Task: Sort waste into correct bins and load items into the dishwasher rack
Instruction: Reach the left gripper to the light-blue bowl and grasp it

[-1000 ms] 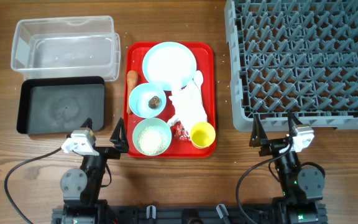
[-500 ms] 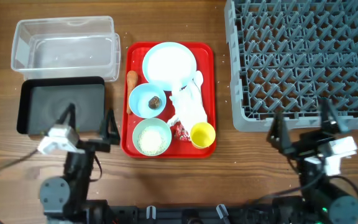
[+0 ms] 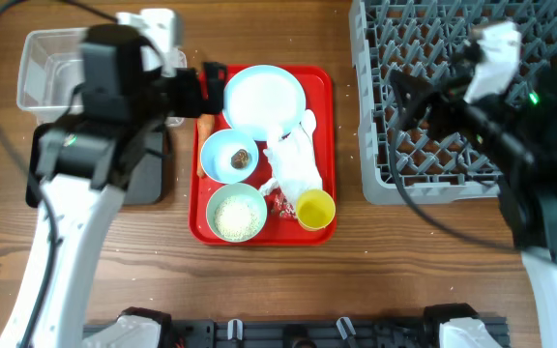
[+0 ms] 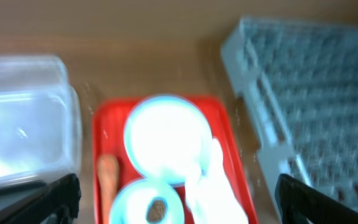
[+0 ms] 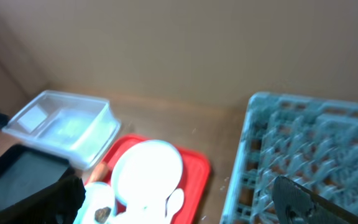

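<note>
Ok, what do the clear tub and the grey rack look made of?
Clear tub: seemingly thin, glossy plastic, with see-through walls and pale glints. Grey rack: likely rigid, matte moulded plastic, an even grey open grid with upright pegs.

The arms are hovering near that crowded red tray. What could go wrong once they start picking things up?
The crumpled tissue crowds the plate, spoon and yellow cup; pulling it could drag or tip them. The bowl of rice might spill grains if tilted while carried. The open left hand is by the red tray and the open right hand is over the grey rack; reaching together, they might collide.
</note>
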Available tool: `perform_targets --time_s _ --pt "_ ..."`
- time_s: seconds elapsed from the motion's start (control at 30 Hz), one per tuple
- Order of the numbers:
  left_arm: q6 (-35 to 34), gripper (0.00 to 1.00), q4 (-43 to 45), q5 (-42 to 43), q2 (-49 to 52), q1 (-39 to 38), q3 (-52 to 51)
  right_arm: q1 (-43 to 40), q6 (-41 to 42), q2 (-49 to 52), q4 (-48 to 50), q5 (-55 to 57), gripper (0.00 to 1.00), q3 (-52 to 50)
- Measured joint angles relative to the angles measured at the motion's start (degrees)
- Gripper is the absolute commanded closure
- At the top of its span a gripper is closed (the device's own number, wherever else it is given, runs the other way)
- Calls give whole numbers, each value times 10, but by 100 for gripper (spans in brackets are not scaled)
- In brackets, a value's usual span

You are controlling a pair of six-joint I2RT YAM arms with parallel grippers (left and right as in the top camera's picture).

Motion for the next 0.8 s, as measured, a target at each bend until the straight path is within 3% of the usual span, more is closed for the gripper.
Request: perform_targets --time_s 0.13,0.23,0.4,0.53,0.8 --pt "0 0 -60 45 99 -49 2 0 0 89 -19 -75 0 2" --pt "0 1 -65 75 141 -69 2 0 1 121 -33 -113 15 2" --pt "-44 31 -97 61 250 -97 4 0 -2 145 -55 -114 21 2" --pt "-118 46 -104 -6 338 -113 4 0 -2 146 -57 -105 23 2" --pt "-140 68 -99 -66 358 -117 4 0 -2 146 -89 -105 24 2"
